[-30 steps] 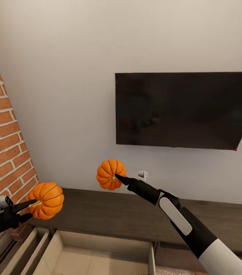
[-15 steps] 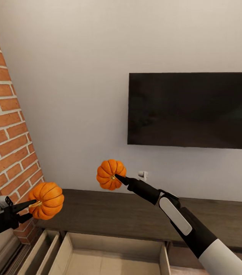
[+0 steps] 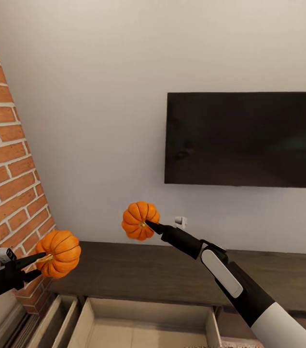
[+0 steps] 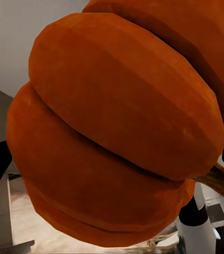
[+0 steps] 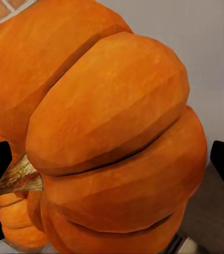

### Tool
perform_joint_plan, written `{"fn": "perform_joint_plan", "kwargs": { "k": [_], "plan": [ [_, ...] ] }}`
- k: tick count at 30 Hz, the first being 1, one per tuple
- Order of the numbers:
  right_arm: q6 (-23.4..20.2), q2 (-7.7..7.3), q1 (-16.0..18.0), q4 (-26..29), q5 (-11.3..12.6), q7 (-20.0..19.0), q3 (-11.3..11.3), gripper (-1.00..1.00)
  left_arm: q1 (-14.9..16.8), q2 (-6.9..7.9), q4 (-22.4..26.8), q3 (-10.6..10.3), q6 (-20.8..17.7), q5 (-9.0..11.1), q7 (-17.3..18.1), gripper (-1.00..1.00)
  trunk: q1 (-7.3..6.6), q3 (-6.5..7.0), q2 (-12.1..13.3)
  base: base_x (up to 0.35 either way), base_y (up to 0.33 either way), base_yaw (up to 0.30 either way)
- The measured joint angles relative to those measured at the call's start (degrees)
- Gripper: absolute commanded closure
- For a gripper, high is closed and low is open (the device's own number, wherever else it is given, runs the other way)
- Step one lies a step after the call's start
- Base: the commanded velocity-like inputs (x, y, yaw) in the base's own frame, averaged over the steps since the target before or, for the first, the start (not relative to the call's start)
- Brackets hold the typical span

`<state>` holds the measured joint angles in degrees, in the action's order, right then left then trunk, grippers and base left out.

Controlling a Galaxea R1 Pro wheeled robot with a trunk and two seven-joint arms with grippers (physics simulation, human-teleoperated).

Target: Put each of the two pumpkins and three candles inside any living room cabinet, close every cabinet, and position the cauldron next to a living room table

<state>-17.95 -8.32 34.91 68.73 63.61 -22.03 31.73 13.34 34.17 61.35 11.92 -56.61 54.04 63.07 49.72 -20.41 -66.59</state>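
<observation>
We hold both small ribbed orange pumpkins in the air, one in each gripper, so the picking-up is done and the stowing is not. The left gripper (image 3: 41,258) has its fingers closed on the left pumpkin (image 3: 59,253) near its pale stem end; the right gripper (image 3: 148,224) has its fingers closed on the right pumpkin (image 3: 140,220), which hangs higher, in front of the off-white wall (image 3: 85,121). Both pumpkins are clear of the long low dark-brown wooden cabinet (image 3: 172,273) below them and touch nothing but the fingers. At the front edge of the cabinet a drawer with pale beige insides (image 3: 143,328) stands pulled out, and it looks bare in the part we see. The left pumpkin hangs near the cabinet's left end, close to the red-brick fireplace (image 3: 8,159); the right one is over the cabinet top, below the left corner of the black wall television (image 3: 244,137).

We judge the task early: both pumpkins need lowering into the drawer, the three candles need fetching and stowing, every drawer shut, and the cauldron moved beside a table.

In the wrist views each pumpkin's skin (image 4: 117,132) (image 5: 112,137) is deep orange with broad rounded ribs and dark grooves.
</observation>
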Motion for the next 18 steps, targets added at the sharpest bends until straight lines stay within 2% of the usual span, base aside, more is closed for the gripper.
{"fn": "perform_joint_plan", "kwargs": {
  "k": [5,18],
  "plan": [
    [0.0,0.01,0.0,0.0,0.0,0.0,0.0,1.0,0.0,0.0,0.0,0.0,0.0,0.0,0.0,1.0,0.0,0.05,0.0,0.029,0.11,-0.102],
    [0.0,0.01,0.0,0.0,-0.1,0.0,0.0,1.0,0.0,0.01,-0.1,0.0,0.0,0.0,0.0,1.0,-0.02,0.06,0.0,0.101,0.088,-0.003]
  ]
}}
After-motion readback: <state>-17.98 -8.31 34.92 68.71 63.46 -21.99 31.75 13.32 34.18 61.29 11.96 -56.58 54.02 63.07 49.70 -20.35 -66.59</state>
